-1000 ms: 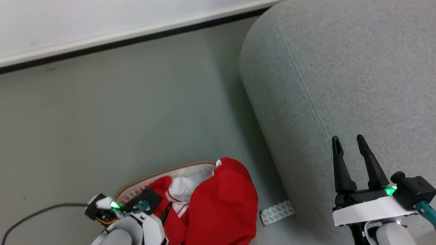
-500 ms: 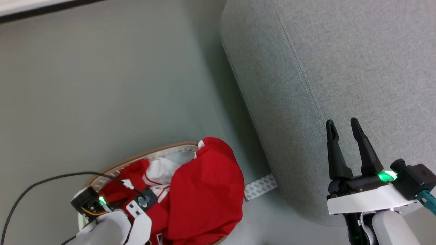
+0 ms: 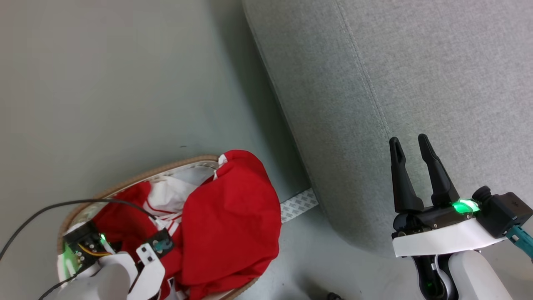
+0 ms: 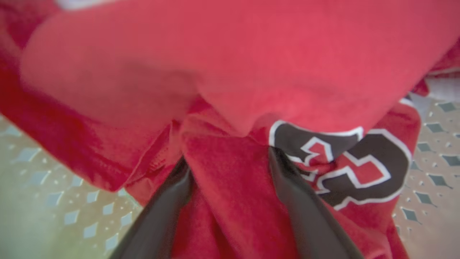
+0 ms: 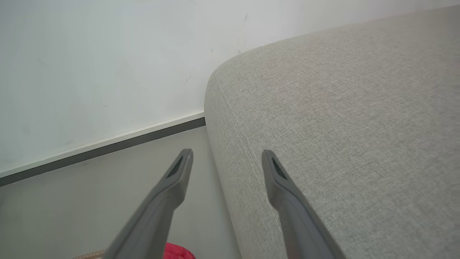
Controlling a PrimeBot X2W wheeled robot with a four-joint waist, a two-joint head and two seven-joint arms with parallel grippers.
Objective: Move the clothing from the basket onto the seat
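Reaching into the basket (image 3: 125, 183) on the floor, the left pincer (image 4: 230, 187) has red clothing (image 3: 229, 225) bunched between its fingers. The right pincer (image 3: 410, 173) hangs released over the seat (image 3: 416, 75). Next, I judge: lift and carry the garment across.

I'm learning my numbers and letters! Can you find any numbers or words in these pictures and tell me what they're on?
"23": big black digits with white outlines on the red clothing, seen sideways and partly folded under in the left wrist view, beside the left hand.
No other words or numbers can be read: none on the basket, the seat or the right hand.
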